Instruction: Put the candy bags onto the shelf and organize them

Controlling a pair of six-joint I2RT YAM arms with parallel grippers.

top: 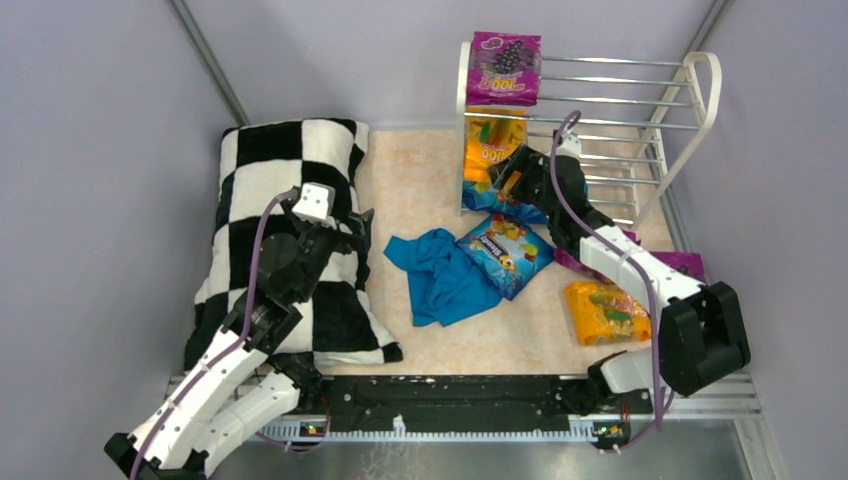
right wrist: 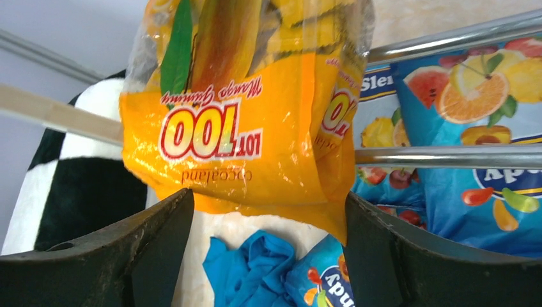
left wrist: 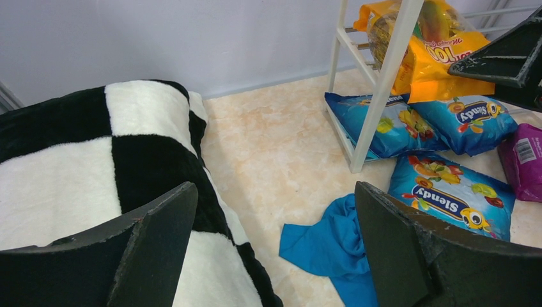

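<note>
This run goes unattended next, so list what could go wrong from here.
1. The orange bag droops past a rod of the shelf, between the fingers of the open right gripper; backing out may snag it and pull it off.
2. A blue bag on the floor lies against the teal cloth; a grasp there could catch the cloth too.
3. A purple bag lies partly under the right arm, which might drag it.

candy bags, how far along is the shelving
Done: a purple bag lies on the shelf's top tier. In hand: the right gripper, jaws open, brackets an orange bag on the middle rods. Remaining: a blue bag, another orange bag and two purple ones on the table.
</note>
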